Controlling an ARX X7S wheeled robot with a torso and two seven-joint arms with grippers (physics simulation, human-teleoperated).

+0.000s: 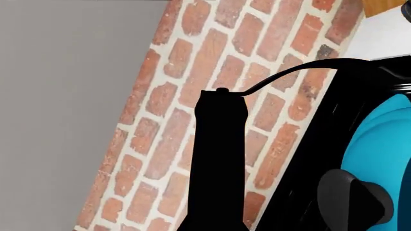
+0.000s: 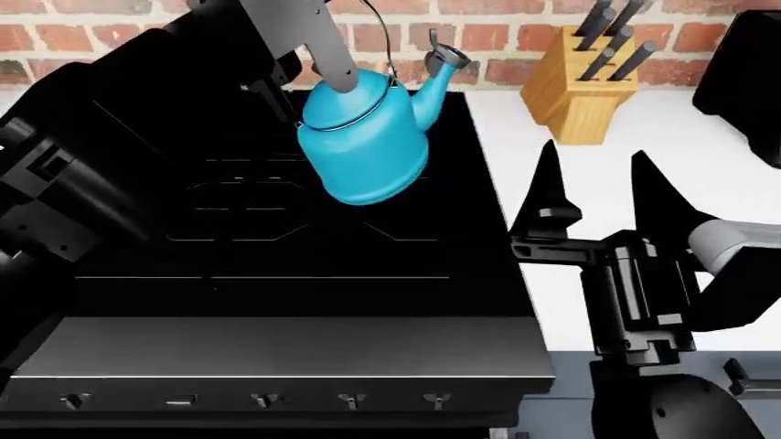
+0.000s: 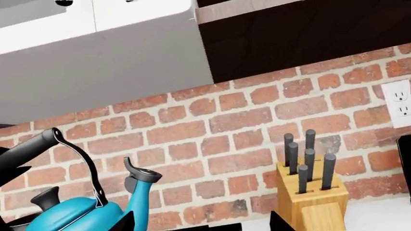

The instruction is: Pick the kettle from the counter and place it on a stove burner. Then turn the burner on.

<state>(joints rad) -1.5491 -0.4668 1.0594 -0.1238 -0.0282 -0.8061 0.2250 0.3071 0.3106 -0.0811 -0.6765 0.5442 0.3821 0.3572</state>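
Observation:
The turquoise kettle (image 2: 364,142) hangs tilted over the back of the black stovetop (image 2: 305,247), its spout toward the brick wall. My left gripper (image 2: 327,59) is shut on the kettle's handle from above. In the left wrist view the dark handle bar (image 1: 218,159) fills the middle, with the blue body (image 1: 382,154) and lid knob (image 1: 353,197) beside it. My right gripper (image 2: 592,197) is open and empty above the white counter (image 2: 610,137), right of the stove. The right wrist view shows the kettle (image 3: 70,216) at the lower left, left of its fingertips.
A wooden knife block (image 2: 583,82) stands at the back of the counter, also in the right wrist view (image 3: 311,192). A black appliance (image 2: 744,73) is at the far right. A row of stove knobs (image 2: 262,400) runs along the stove's front. A wall outlet (image 3: 398,103) is behind.

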